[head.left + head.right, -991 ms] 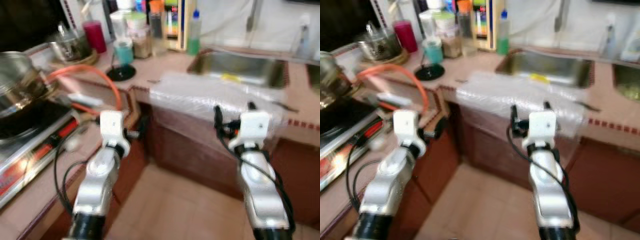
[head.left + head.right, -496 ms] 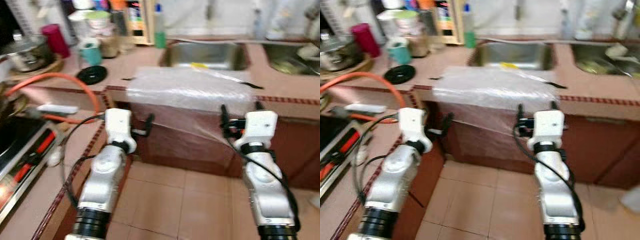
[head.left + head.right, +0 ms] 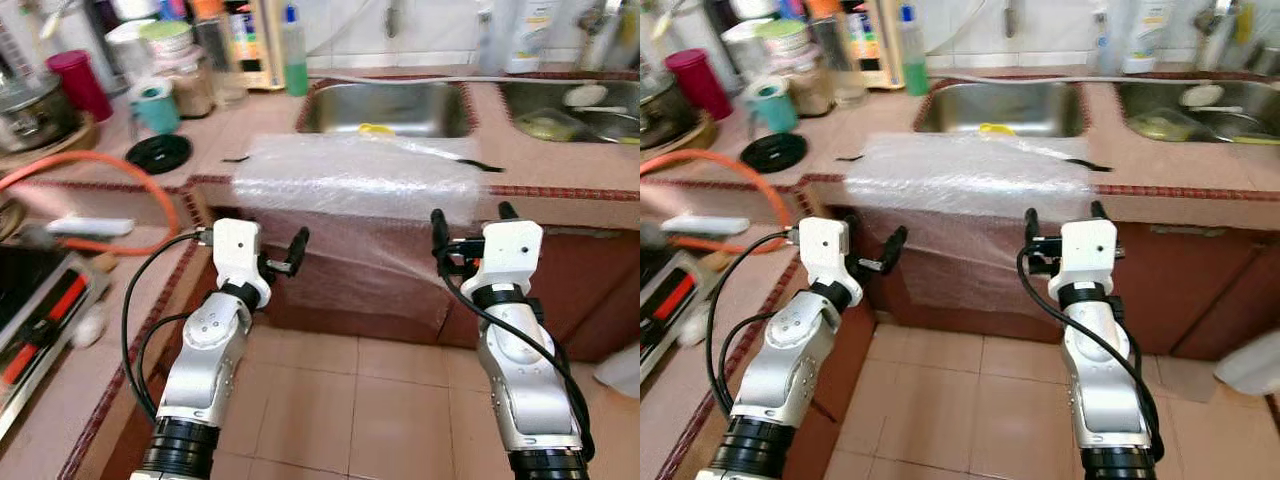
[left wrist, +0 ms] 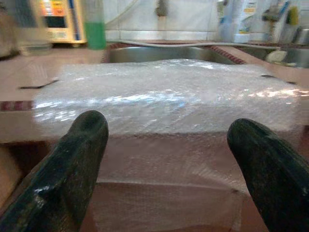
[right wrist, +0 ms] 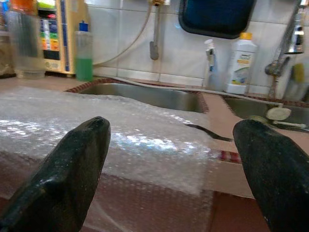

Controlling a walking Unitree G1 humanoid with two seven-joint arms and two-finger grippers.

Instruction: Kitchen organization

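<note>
The robot stands in front of a pink tiled kitchen surface [image 3: 270, 120]. A sheet of bubble wrap [image 3: 355, 180] lies on the near edge of this surface, just in front of the steel sink [image 3: 385, 108], and its front part hangs down over the brown cabinet front [image 3: 600, 290] below.

Both arms are held forward, over the tiled floor [image 3: 390, 400]. The left hand [image 4: 169, 164] is open, its two black fingers [image 4: 63, 174] wide apart, and it points at the hanging part of the bubble wrap without touching it. The right hand [image 5: 178, 174] is open too, with fingers [image 5: 67, 164] spread, and it is also near the bubble wrap and apart from it.

A thin black object [image 3: 485, 166] lies on the surface at the right end of the wrap. A second sink [image 3: 570, 100] with dishes is further right. At the far side stand a green soap bottle [image 3: 293, 50] and a white bottle [image 5: 240, 63] by the wall. To the left there is a teal cup [image 3: 157, 105], a black round lid [image 3: 158, 153], a dark red cup [image 3: 80, 85], a metal pot [image 3: 30, 100] and an orange hose [image 3: 120, 170].
</note>
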